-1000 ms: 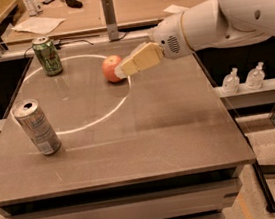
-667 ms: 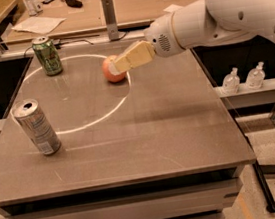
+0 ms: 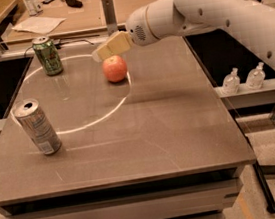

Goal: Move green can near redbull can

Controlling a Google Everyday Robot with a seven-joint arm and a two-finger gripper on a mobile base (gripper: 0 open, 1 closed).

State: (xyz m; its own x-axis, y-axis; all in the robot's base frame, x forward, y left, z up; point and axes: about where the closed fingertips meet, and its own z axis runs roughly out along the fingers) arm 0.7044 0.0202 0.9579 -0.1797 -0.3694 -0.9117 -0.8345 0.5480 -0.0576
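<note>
The green can (image 3: 47,55) stands upright at the far left of the grey table (image 3: 160,128). The redbull can (image 3: 37,127), tall, slim and silver-grey, stands upright near the table's left edge, closer to the front. My gripper (image 3: 101,54) is on the white arm reaching in from the right; its beige fingers (image 3: 114,46) hang just above and behind a red apple (image 3: 115,68), to the right of the green can. The gripper holds nothing.
The red apple lies at the table's far middle. A metal post (image 3: 110,14) stands behind the table, with a wooden desk and papers beyond. Two small clear bottles (image 3: 244,78) sit on a ledge to the right.
My arm and gripper have swung left, from beside the apple to above and behind it, closer to the green can. The cans and apple have not moved.
</note>
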